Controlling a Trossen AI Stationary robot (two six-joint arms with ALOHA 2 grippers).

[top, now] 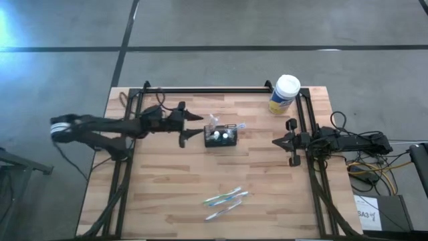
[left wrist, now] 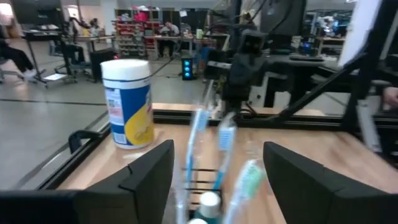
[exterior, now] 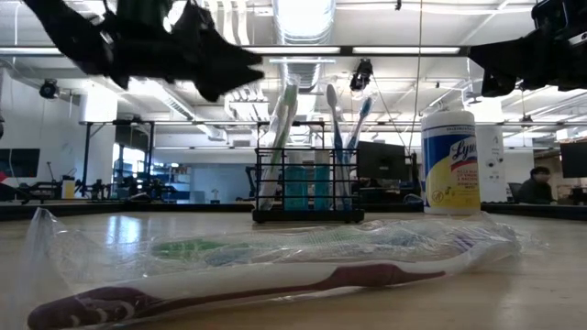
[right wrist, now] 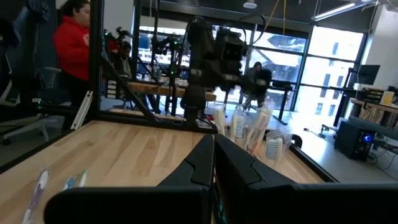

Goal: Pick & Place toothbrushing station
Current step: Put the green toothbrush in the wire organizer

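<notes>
Now we see the left gripper [top: 192, 130] spread open just beside the caddy [top: 221, 138] mid-table, grasping nothing, while the right gripper [top: 277, 141] waits clenched near the right edge.

Black wire-mesh toothbrushing station [top: 221, 138] holding blue, white and green toothbrushes [exterior: 336, 137]. Canister [top: 284, 95] white-lidded, white body, yellow label. Tabletop [top: 174, 181] light wood, striped planks. Loose toothbrushes [top: 225, 198] lower centre: teal, white; one maroon-and-white in clear wrap [exterior: 257, 284].

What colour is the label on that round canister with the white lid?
The canister has a yellow and blue label on white, seen best in the low view.
</notes>
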